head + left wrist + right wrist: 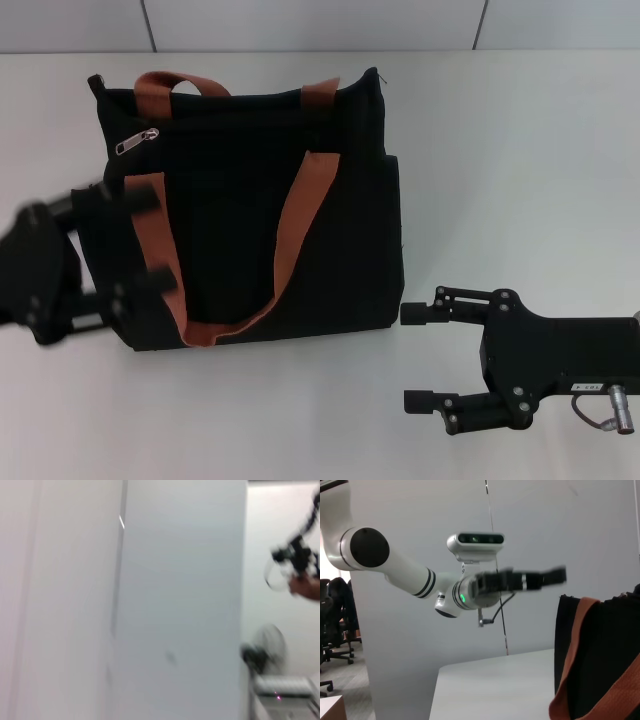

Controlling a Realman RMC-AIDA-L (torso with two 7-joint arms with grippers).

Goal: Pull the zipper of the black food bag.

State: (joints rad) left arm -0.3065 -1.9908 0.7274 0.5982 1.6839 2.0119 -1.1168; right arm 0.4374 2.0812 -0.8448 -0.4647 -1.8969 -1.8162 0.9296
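Note:
The black food bag (pixel 250 215) stands upright on the white table (pixel 500 150), its rust-brown strap handles (pixel 296 225) spread across its face. The small silver zipper (pixel 137 141) sits near the bag's upper left corner, with neither gripper touching it. My left gripper (pixel 142 240) hovers open and motion-blurred over the bag's left edge, below the zipper. My right gripper (pixel 418 357) hovers open above the table just off the bag's lower right corner, holding nothing. The right wrist view shows the bag's side (pixel 605 645) and my left arm (pixel 410 570) above it.
Bare white table surrounds the bag on the right and front. A pale wall (pixel 320 25) runs behind the table's far edge. The left wrist view shows a wall panel (pixel 175 605), distant room clutter and a person's hand.

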